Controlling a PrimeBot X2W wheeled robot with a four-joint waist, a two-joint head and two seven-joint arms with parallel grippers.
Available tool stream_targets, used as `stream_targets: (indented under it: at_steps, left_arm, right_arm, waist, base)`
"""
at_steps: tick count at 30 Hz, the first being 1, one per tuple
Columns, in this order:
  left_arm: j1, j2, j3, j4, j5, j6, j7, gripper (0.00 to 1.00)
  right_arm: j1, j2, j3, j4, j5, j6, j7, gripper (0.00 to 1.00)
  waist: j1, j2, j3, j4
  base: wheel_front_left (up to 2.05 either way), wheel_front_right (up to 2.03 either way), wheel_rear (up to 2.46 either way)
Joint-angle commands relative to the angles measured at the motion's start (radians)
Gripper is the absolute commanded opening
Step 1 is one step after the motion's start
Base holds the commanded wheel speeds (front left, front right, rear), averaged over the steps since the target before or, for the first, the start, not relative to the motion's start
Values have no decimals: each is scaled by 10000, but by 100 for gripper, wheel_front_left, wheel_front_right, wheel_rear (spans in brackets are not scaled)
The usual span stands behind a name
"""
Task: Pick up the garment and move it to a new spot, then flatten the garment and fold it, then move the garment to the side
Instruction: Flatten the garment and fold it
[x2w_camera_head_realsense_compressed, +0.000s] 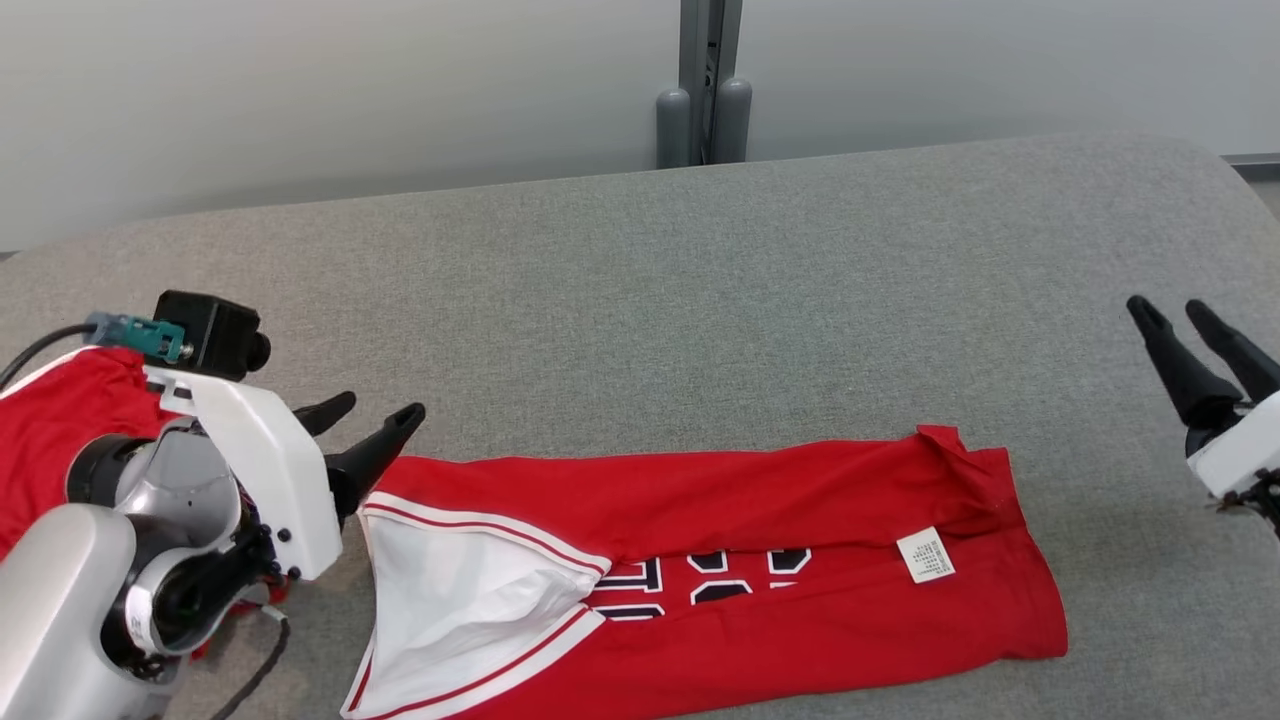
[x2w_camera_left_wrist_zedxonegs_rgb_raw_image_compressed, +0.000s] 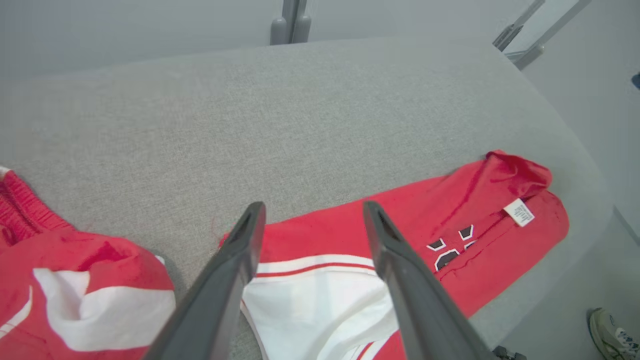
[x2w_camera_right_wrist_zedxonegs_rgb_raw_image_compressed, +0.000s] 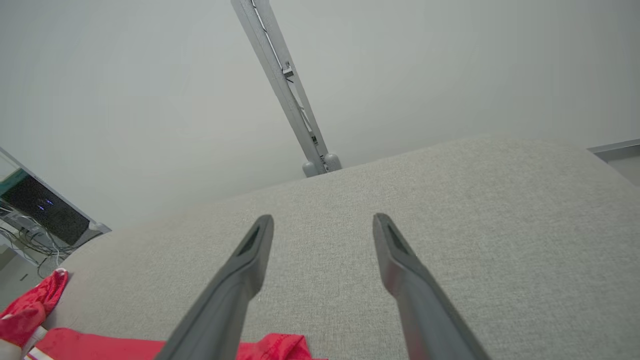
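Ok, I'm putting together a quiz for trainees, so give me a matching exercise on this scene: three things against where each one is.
Column one:
1. left end effector
2. right end effector
3. white label

Column two:
A. on the right part of the red garment
B. open, above bare grey surface, right of the garment
C. open, at the garment's left end

Pairs: 1-C, 2-B, 3-A.

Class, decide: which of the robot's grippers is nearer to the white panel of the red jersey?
Left. The left gripper is open right beside the white panel; the right gripper is open well past the opposite end of the jersey.
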Motion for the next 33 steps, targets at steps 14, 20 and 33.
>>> stream_targets:
  at_steps: [14,20,33]
  left_arm:
    - [2042,-1123,631,-232,1415,511,-4463,100]
    - [2465,-1795,574,-127,2027,772,-6102,100]
    - [2767,-2999,711,1656,2565,438,-9156,100]
  right_arm:
    - [3873,2129,-4593,-947,-3662,6,-78,100]
    - [4132,2720,-4923,-572,-4701,6,-79,100]
    - [4195,3758,-5374,937,-5464,6,-80,100]
  waist:
    - [0,-1,-199,214]
    - [0,-1,-91,311]
    - [0,-1,-35,539]
  base:
    - [0,0,0]
    - [0,0,0]
    - [0,0,0]
